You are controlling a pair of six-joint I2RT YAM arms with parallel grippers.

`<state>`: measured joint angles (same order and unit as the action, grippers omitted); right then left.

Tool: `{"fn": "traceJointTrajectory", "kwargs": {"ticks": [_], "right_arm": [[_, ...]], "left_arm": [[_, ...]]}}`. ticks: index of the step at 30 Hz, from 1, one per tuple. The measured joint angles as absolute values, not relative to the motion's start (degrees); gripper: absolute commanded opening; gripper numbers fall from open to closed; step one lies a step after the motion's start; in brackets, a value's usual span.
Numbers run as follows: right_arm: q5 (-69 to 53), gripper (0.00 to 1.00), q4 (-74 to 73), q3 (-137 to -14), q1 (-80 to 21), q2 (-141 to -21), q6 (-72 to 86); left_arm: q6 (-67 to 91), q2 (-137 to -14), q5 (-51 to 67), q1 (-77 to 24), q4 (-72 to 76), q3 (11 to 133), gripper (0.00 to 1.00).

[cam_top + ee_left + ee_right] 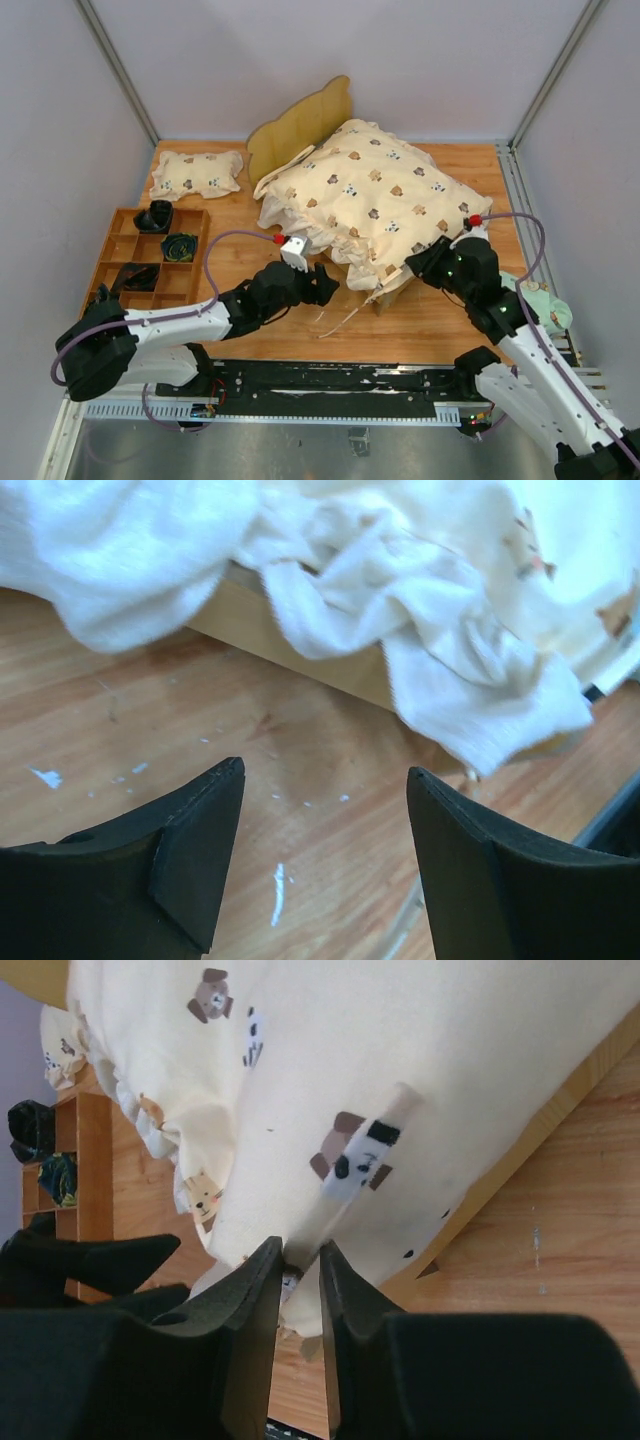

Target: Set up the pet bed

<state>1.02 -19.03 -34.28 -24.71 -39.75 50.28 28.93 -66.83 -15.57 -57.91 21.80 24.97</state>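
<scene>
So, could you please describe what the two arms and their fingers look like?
Both the left arm and the right arm have white link segments joined by bulky black joints. A lavender cable loops along each, ending in a small red connector near the wrist. Tiny green lights dot the right arm's wrist housing. The fingers are matte black wedges tapering to blunt tips.

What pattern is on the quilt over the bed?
The quilt is cream with small brown and black-and-white animal-face prints; the top external view shows it best.
</scene>
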Motion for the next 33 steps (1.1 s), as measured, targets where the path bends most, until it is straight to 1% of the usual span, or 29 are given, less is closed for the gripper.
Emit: {"fn": "traceJointTrajectory", "kwargs": {"ticks": [1, 2, 5, 8, 9, 12, 13, 14, 17, 18, 19, 23, 25, 28, 33], "right_arm": [[0.8, 0.04, -19.6, -34.5, -24.7, -38.1, 49.0], [0.5, 0.01, -20.3, -34.7, -24.7, -36.3, 47.8], [-1.3, 0.00, -21.8, -34.4, -24.7, -31.5, 45.9], [-4.5, 0.01, -22.9, -29.2, -24.7, -24.8, 46.9], [-5.6, 0.02, -23.4, -26.7, -24.7, -22.3, 48.1], [-9.2, 0.09, -26.7, -18.7, -24.7, -14.9, 53.0], [-10.5, 0.17, -28.4, -16.6, -24.7, -12.5, 54.7], [-11.4, 0.22, -30.0, -15.1, -24.7, -10.5, 56.3], [-12.9, 0.50, -34.8, -12.9, -24.7, -5.1, 60.3], [-12.6, 0.58, -36.6, -12.9, -24.7, -3.8, 60.8], [-11.9, 0.61, -38.1, -13.4, -24.7, -3.0, 61.2], [-6.3, 0.63, -44.4, -19.4, -24.7, -3.8, 61.2], [-3.3, 0.64, -44.9, -23.8, -24.7, -5.2, 60.3], [-0.1, 0.64, -42.4, -28.0, -24.7, -8.3, 58.8], [2.1, 0.64, -34.7, -28.3, -24.7, -17.9, 57.4]], "left_arm": [[28.9, -67.4, -14.6, -56.4, 21.4, 25.5, 0.69], [29.0, -68.0, -13.8, -55.0, 20.9, 26.0, 0.69], [29.0, -69.1, -11.9, -50.9, 19.4, 27.7, 0.69], [28.9, -69.2, -11.6, -48.4, 17.3, 30.1, 0.70], [28.9, -69.2, -11.5, -47.8, 16.9, 30.9, 0.70], [28.7, -69.3, -11.0, -44.8, 15.5, 34.5, 0.70], [28.5, -69.3, -10.9, -43.3, 15.1, 35.7, 0.70], [28.3, -69.5, -10.8, -41.7, 14.8, 37.0, 0.70], [26.7, -70.9, -11.6, -36.7, 14.0, 41.5, 0.72], [25.8, -71.8, -12.3, -35.3, 13.5, 43.5, 0.73], [25.0, -72.6, -13.0, -34.3, 13.3, 45.3, 0.73], [19.7, -76.3, -17.0, -30.5, 12.7, 53.4, 0.77], [16.9, -77.4, -18.3, -28.9, 12.8, 56.5, 0.78], [12.8, -80.2, -19.0, -25.8, 12.7, 62.0, 0.81], [7.0, -87.8, -15.0, -19.6, 12.2, 71.7, 0.82]]}}
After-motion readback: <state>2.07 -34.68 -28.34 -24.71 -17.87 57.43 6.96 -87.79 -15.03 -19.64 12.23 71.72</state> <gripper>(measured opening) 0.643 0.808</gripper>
